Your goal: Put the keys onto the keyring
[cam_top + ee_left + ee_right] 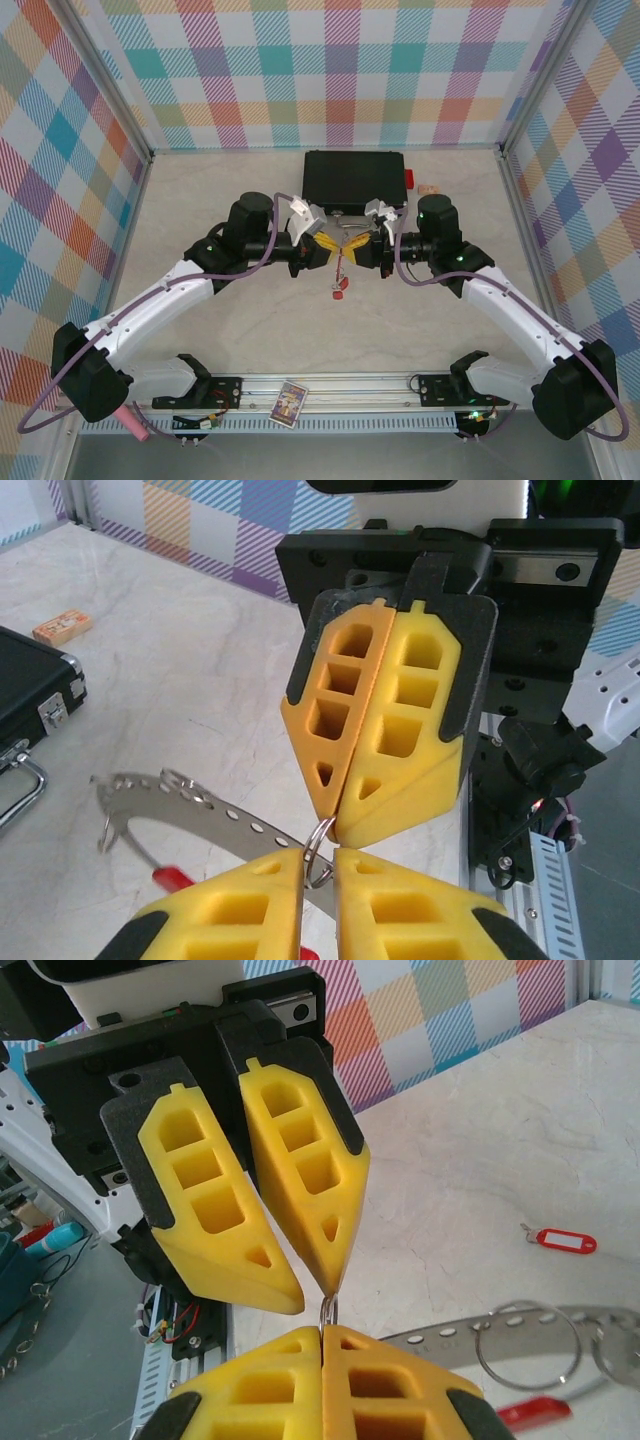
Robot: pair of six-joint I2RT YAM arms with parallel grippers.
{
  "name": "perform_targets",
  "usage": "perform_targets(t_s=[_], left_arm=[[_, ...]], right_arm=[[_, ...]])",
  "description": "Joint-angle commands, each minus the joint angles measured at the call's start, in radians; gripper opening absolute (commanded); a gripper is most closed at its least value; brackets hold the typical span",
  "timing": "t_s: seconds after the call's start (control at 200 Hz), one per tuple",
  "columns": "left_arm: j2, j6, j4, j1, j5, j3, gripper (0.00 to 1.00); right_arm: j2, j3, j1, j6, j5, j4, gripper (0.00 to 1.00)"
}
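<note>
The right gripper is clamped tight on the keyring, whose thin loop stands up out of the seam between its fingers. It meets the left gripper tip to tip above the table, in front of the black case. The left jaws stand a slim gap apart with the loop in that gap. A holed metal strip runs off from the loop with a red tag beside it, and one key lies apart on the table.
</note>
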State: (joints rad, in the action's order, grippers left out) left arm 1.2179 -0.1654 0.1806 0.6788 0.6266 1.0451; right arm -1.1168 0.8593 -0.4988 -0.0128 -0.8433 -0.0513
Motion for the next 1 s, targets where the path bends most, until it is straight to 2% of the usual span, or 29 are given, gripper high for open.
perform_targets(t_s=[0.0, 0.18, 0.39, 0.995], left_arm=[[-0.024, -0.004, -0.048, -0.005, -0.046, -0.002, 0.16], [-0.031, 0.001, -0.057, -0.007, -0.028, -0.008, 0.18], [-0.004, 0.0, -0.035, -0.008, 0.069, 0.009, 0.17], [0.026, -0.02, 0.032, -0.007, 0.107, 0.043, 0.14]], right_arm=[[0.003, 0.038, -0.012, 0.025, -0.044, 0.007, 0.0], [0.0, 0.038, -0.014, 0.02, -0.051, 0.014, 0.0], [0.002, 0.039, -0.017, 0.022, -0.043, 0.013, 0.0], [0.002, 0.039, -0.017, 0.019, -0.054, 0.016, 0.0]])
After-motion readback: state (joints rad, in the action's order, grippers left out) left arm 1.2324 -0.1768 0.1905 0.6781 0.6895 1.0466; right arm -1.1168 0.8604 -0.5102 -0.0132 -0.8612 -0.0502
